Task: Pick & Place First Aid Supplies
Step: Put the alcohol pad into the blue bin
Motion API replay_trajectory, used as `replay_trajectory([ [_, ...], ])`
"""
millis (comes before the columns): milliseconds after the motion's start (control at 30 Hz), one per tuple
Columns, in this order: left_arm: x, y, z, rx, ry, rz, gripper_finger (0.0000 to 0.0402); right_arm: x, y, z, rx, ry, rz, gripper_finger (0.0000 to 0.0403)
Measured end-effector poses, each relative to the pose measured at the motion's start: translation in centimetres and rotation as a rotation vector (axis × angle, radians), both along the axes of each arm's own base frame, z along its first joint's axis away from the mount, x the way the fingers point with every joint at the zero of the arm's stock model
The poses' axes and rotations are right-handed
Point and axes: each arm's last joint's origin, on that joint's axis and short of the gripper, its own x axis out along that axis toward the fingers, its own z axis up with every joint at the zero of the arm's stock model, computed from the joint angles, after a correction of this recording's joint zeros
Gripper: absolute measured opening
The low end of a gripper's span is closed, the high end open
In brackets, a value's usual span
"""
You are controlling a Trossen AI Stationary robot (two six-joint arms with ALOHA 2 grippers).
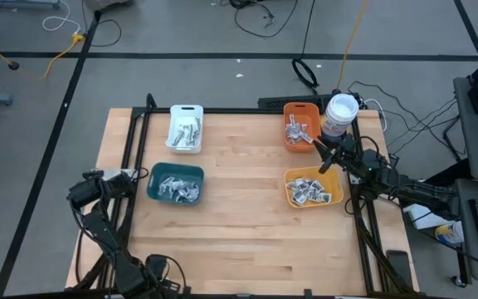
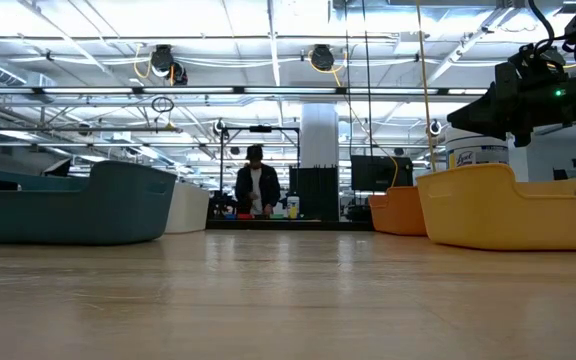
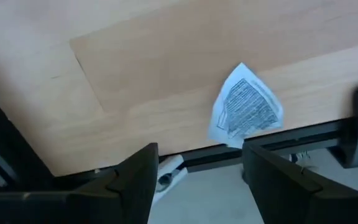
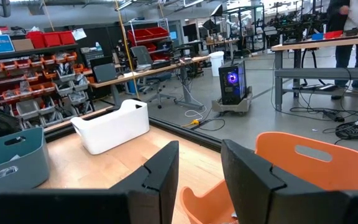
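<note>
One packet (image 3: pixel 246 107) beyond left gripper (image 3: pixel 197 180)

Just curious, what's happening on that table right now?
Left gripper open near a loose packet at the table edge. Right gripper empty above orange bin. Nothing blocking.

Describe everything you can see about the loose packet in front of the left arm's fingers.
The packet is a small flat white wrapper with dense bluish-grey print on its face, its edges slightly crinkled. In the left wrist view it lies alone on the light wooden table, close to the table's edge, turned at an angle. It sits just beyond the gap between the left gripper's open dark fingers. Its lower tip lies over the black rail.
</note>
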Motion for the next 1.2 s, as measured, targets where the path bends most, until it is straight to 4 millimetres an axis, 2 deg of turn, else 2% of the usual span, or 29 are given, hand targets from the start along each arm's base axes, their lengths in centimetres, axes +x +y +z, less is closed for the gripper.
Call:
replay_trajectory([
  [200, -0.2, 0.7, -0.9, 0.051, -0.005, 0.016, 0.0237, 0.0, 0.0, 0.0, 0.000, 0.000, 0.000, 0.0116],
  [600, 0.1, 0.6, -2.2, -0.010, -0.067, -0.006, 0.0236, 0.0, 0.0, 0.0, 0.000, 0.000, 0.000, 0.0116],
  [700, 0.1, 0.6, -2.5, -0.018, -0.072, -0.010, 0.0225, 0.0, 0.0, 0.0, 0.000, -0.001, 0.000, 0.0116],
  [900, 0.1, 0.5, -2.7, -0.050, -0.089, -0.043, 0.0158, 0.0, 0.0, 0.0, 0.000, 0.000, 0.000, 0.0116],
  [1200, 0.1, 0.5, -2.7, -0.057, -0.105, -0.137, 0.0016, 0.0, 0.0, 0.0, 0.000, 0.000, 0.000, 0.0116],
])
